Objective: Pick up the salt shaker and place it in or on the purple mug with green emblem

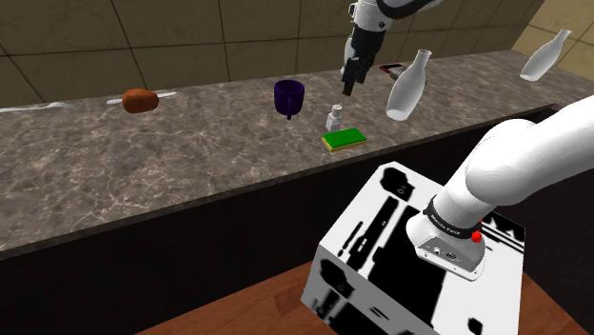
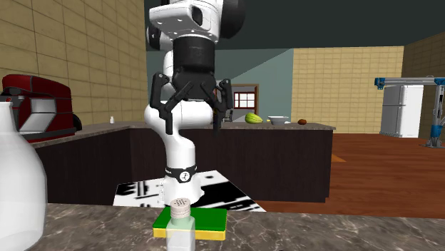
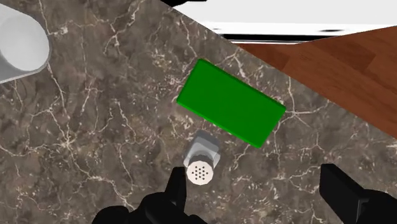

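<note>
Shaker (image 1: 334,118) is standing upright on the counter (image 1: 143,162), right of centre in the shoulder view, just beside the green sponge (image 1: 344,139) — not yet lifted. Gripper (image 1: 350,78) is hanging above it near the top of that frame, fingers spread wide and gripping nothing. In the wrist view the shaker's cap is sitting close by one finger, not midway between the two. Mug (image 1: 288,96) is standing left of the shaker, apart from it. By my reading nothing is done — lining up, descending, grasping, carrying and placing are all remaining.
</note>
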Controlling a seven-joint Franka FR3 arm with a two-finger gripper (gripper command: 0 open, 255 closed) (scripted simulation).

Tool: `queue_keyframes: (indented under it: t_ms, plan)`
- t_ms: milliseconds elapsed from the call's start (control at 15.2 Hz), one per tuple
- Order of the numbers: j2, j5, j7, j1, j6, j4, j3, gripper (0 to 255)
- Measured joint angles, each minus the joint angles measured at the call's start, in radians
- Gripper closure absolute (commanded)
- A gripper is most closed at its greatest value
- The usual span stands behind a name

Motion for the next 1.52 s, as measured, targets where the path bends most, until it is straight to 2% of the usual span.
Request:
queue_keyframes:
  t_ms: [462,924,1320,1386,1518]
  plan:
    - [0.226,0.001,-0.042,-0.026,0.207,0.020,-0.052,0]
    - [0.296,0.005,-0.046,-0.026,0.313,-0.015,-0.056,0]
    - [0.304,0.005,-0.046,-0.026,0.323,-0.017,-0.056,0]
    - [0.304,0.005,-0.046,-0.026,0.323,-0.017,-0.056,255]
    - [0.304,0.005,-0.046,-0.026,0.323,-0.016,-0.056,255]
